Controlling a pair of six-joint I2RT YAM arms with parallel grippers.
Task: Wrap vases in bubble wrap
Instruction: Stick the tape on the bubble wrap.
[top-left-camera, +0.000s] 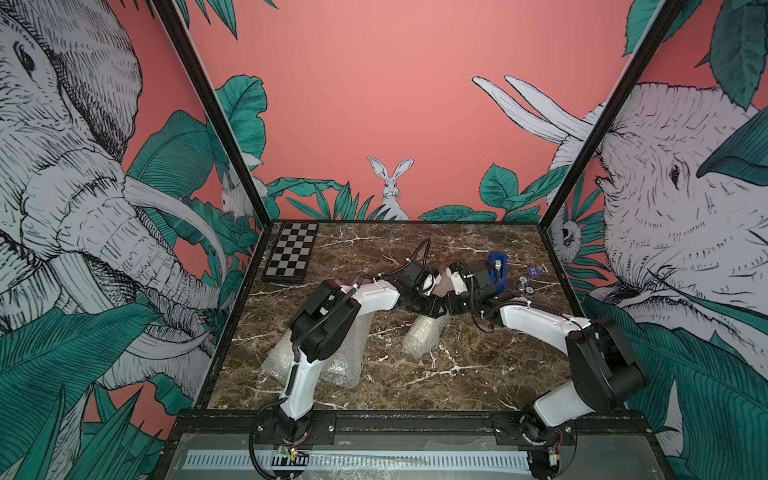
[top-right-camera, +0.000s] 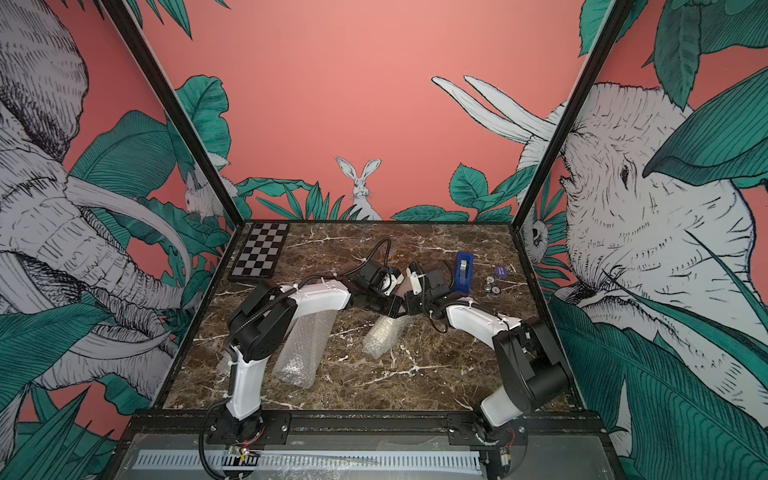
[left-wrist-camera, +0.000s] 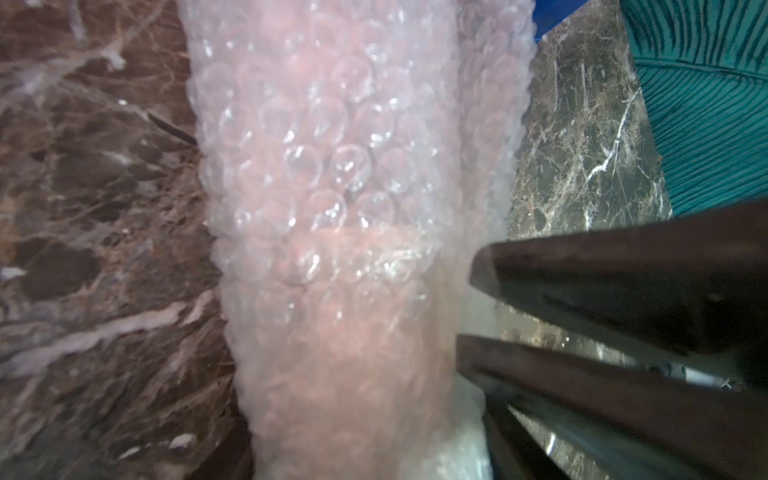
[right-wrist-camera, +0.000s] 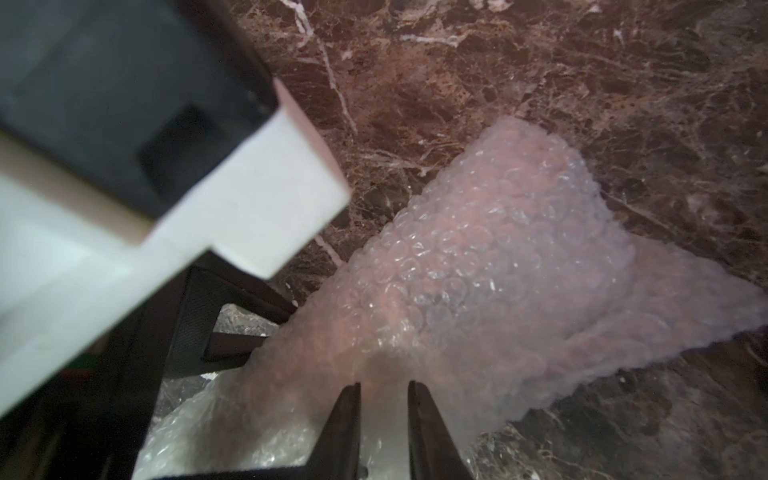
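top views high, facing table (top-left-camera: 457, 374); both wrist views close on bubble wrap (left-wrist-camera: 324, 208).

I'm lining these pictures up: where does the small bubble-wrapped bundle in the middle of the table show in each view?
In both top views: the bundle lies mid-table, sticking out nearward from under the two wrists.
Left wrist: the bundle fills the middle, between the left claw's fingers.
Right wrist: the bundle fans out ahead of the right claw.
Shared landmark: the brown marble table, in every view.
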